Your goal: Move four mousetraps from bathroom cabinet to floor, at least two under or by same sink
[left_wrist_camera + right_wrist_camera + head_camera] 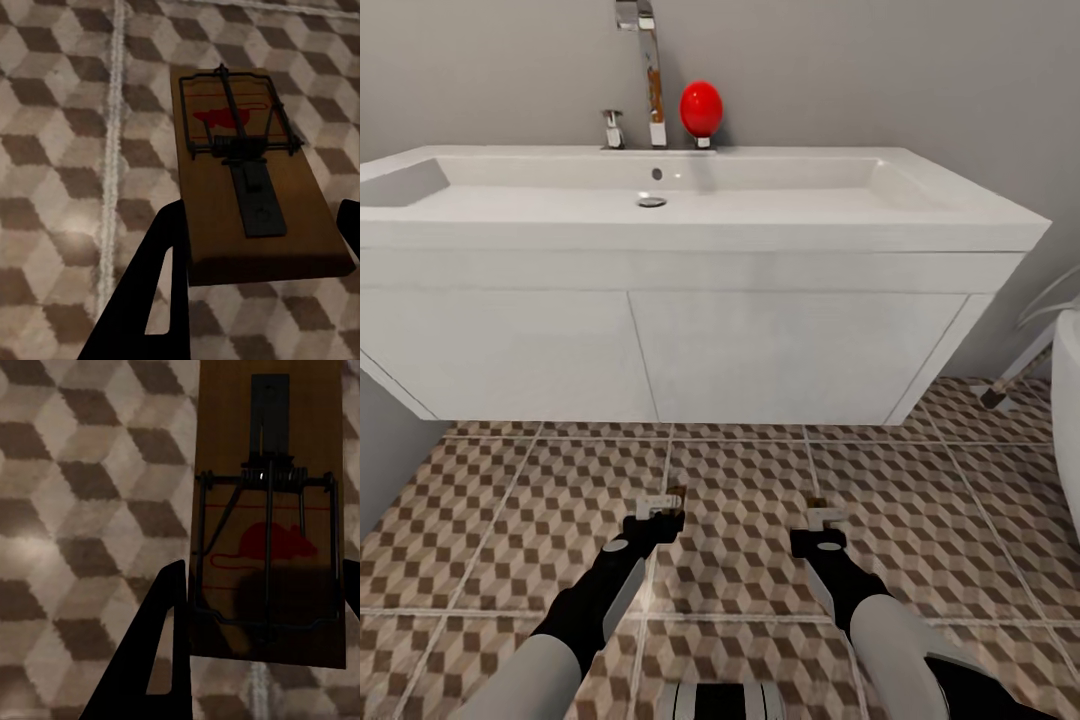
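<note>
Both grippers hang low over the cube-patterned bathroom floor [740, 480], just in front of the white bathroom sink unit [660, 350]. My left gripper [660, 508] is shut on a mousetrap [675, 494], a tan board with a dark spring bar and a red mouse print. In the left wrist view this mousetrap [247, 180] sticks out past the black fingers [161, 277] of my left gripper [261, 217]. My right gripper [823, 520] is shut on a second mousetrap [815, 505]. The right wrist view has that trap [270, 532] in my right gripper [264, 577]. The cabinet is in view.
The sink unit hangs off the wall with open floor beneath it. On top are a chrome tap [650, 70] and a red egg-shaped object [701, 108]. A white rounded fixture [1066, 370] stands at the right edge, and a grey wall [385, 440] closes the left.
</note>
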`<state>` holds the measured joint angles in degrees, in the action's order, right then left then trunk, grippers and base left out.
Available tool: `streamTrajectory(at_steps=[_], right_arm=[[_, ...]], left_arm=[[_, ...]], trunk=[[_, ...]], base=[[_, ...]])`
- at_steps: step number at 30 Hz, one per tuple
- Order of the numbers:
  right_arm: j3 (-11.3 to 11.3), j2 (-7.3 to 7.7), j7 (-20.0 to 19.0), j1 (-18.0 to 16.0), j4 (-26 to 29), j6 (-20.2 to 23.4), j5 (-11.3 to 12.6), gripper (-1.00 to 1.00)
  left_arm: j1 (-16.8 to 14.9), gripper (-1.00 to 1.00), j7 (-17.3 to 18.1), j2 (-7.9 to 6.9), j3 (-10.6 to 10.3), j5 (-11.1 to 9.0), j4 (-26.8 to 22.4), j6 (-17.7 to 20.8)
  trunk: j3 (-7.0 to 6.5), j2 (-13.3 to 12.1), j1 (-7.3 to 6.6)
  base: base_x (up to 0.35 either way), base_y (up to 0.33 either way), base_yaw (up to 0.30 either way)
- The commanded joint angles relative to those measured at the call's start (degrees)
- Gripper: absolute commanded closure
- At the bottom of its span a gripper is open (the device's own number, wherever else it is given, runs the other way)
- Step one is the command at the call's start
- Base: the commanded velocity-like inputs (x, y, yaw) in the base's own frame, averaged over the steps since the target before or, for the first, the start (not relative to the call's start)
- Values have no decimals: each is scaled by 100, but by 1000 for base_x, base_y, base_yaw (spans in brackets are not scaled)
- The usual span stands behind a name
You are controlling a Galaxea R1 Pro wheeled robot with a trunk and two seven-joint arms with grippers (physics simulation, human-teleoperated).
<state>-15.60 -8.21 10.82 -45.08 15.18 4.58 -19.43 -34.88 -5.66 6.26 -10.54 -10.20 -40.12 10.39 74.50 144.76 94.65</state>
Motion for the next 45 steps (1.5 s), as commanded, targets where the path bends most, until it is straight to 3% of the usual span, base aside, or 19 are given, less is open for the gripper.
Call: streamTrajectory(at_steps=[1,23,37,45], right_arm=[[-22,-5,8,-1,11,41,-55,100],[-22,21,9,-1,11,40,-61,100],[-20,56,9,-1,20,19,-61,100],[-22,57,8,-1,28,1,-61,100]], left_arm=[[-1,100,-58,-7,-29,-53,-35,28],[-1,100,-57,-47,-20,-53,-65,51],[-1,100,-58,-268,-9,-61,-51,37],[-1,100,-58,-298,-18,-61,-73,33]], trunk=[[27,3,1],[514,33,58],[825,51,94],[825,51,94]], base=[[0,0,0],[0,0,0],[0,0,0],[0,0,0]])
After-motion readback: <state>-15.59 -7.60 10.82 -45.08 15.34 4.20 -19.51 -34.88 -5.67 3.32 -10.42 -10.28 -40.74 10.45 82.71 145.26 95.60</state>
